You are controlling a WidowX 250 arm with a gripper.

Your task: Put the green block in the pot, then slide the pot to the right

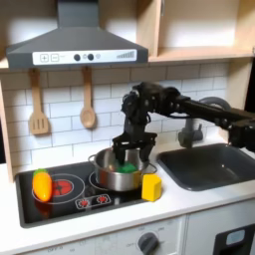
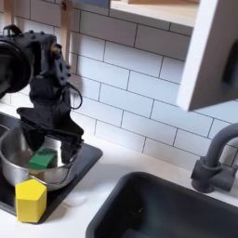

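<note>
The silver pot sits on the right half of the black stovetop. Inside it lies the green block, flat on the bottom. My gripper hangs over the pot's far right side with its fingers reaching down inside the rim. The jaws stand spread wider than the block, so the gripper is open and holds nothing. Whether a finger touches the pot wall I cannot tell.
A yellow block stands just in front of the pot's right side. An orange-yellow toy vegetable lies on the left burner. The sink and faucet lie to the right. Two utensils hang on the tiled wall.
</note>
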